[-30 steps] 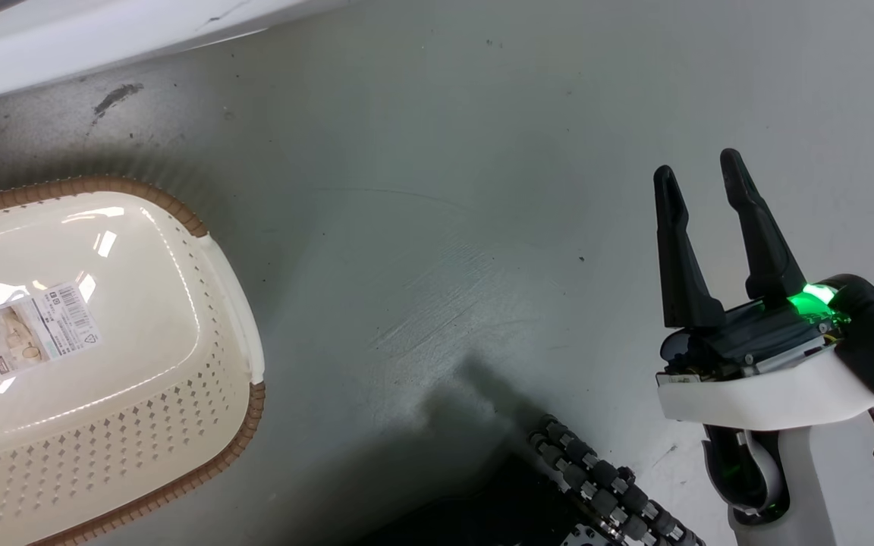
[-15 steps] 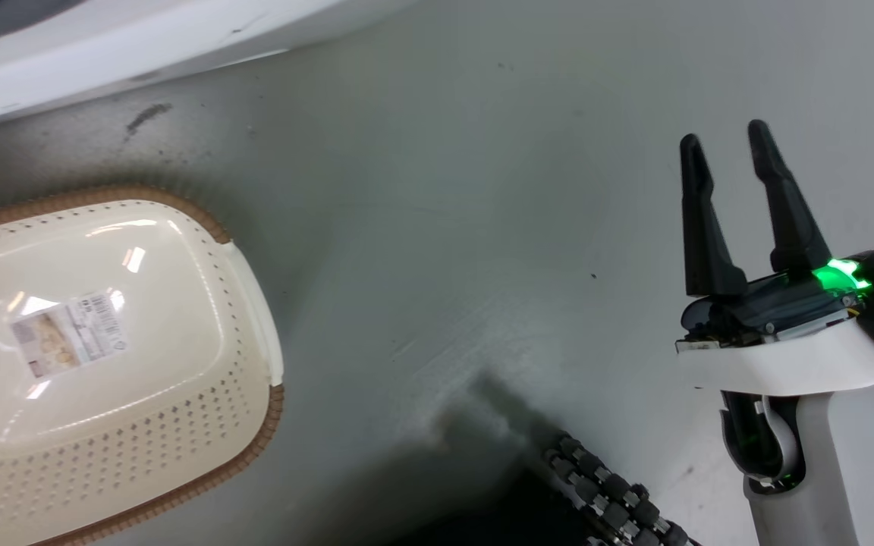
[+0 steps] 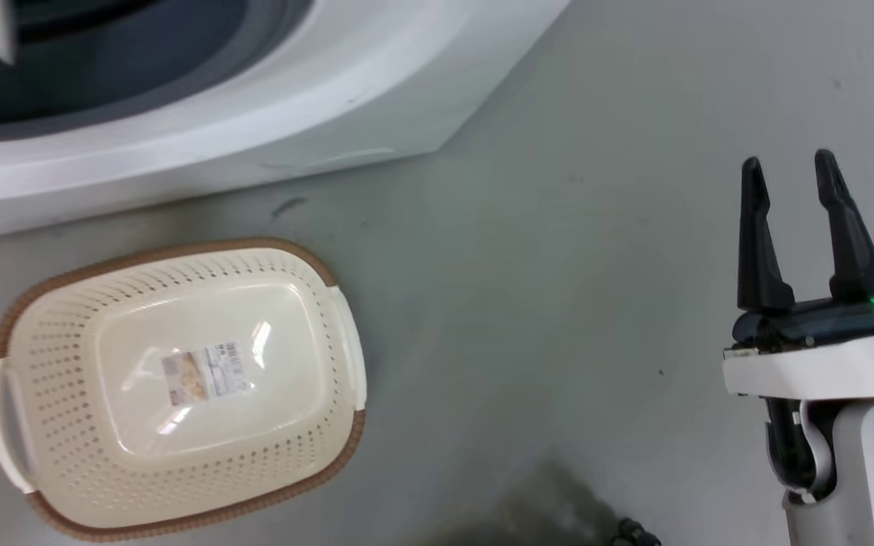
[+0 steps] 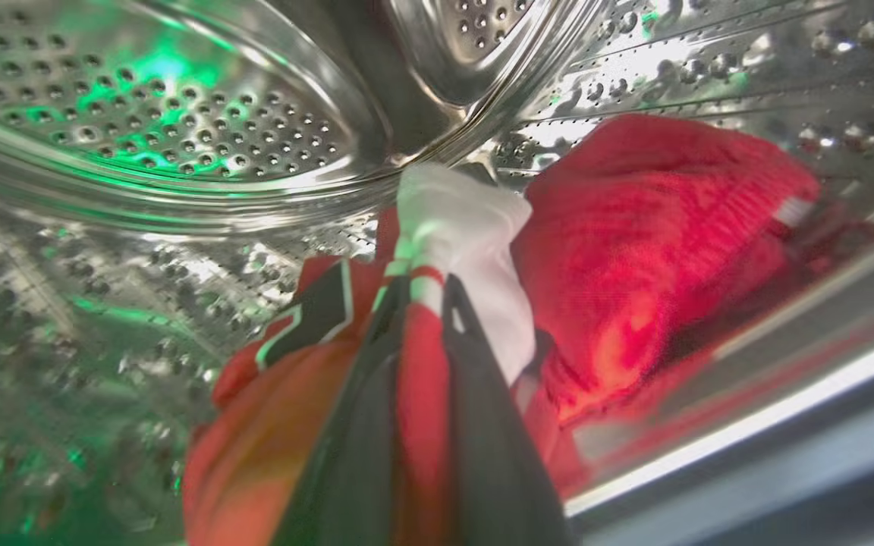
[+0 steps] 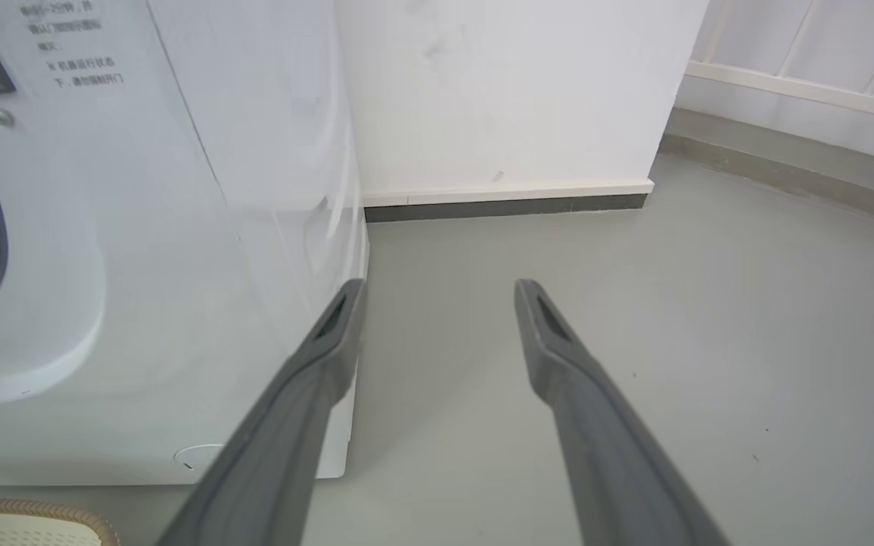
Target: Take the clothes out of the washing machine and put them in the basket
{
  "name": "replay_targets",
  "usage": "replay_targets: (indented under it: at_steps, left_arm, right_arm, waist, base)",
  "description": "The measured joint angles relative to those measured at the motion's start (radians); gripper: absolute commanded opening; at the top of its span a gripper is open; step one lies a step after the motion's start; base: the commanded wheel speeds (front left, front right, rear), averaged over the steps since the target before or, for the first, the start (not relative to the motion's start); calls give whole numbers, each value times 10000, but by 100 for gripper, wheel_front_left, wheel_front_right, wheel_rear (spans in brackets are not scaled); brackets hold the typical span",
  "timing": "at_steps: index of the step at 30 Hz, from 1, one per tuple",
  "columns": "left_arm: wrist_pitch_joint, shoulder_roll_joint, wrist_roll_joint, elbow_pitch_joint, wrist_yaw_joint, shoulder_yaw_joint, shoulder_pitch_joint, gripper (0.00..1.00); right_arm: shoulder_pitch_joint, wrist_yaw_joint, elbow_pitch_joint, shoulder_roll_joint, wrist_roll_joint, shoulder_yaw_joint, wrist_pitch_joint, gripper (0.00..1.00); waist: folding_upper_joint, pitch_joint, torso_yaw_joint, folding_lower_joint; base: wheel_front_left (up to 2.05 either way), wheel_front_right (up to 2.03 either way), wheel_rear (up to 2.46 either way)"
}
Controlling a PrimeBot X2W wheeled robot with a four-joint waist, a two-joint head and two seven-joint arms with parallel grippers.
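The left tool (image 4: 423, 303) is inside the steel drum (image 4: 179, 114) of the washing machine (image 3: 255, 114), its two fingers pinched together on a fold of the red-and-white garment (image 4: 467, 243). The lower part of this garment is blurred, but the garment's stripes can be made out. The plain red garment (image 4: 649, 227) lies just beside it on the drum wall.

The right tool (image 3: 788, 163) hangs over the floor (image 3: 558, 265) with fingers spread and nothing between them.

The basket (image 3: 171, 252) stands on the floor near the machine front. A sticker (image 3: 205, 371) shows on its bottom. The head view's top edge cuts off the machine's porthole.
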Motion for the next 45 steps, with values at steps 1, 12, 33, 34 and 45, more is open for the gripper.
replay_targets:
  at_steps: [1,12,33,34,45]
  left_arm:
    - [-357,-153,-29,38,12,-12,365,0]
    - [-2589,-1227,-545,-863,999,692,3380,0]
    - [-2617,-2148,1785,-7731,1776,3670,9615,0]
    - [-2617,-2217,1802,-7756,1735,3668,9837,0]
    - [-2617,-2742,2265,-5965,982,3417,10955,0]
  right_arm:
    - [67,0,0,0,-35,-63,0,100]
    - [947,2,125,-2,-706,-364,0,100]
    - [1738,0,433,-6,-1124,-658,0,100]
    - [1775,0,433,-2,-1126,-642,0,100]
    - [1756,0,297,-4,-1289,-497,0,100]
  waist:
    - [0,-191,89,0]
    - [0,-2004,990,-1]
    - [0,-4101,2416,-2]
    - [0,-4137,2470,-1]
    - [0,-3667,2699,-1]
  base:
    - [0,0,0]
    - [0,0,0]
    - [0,0,0]
    - [0,0,0]
    - [0,0,0]
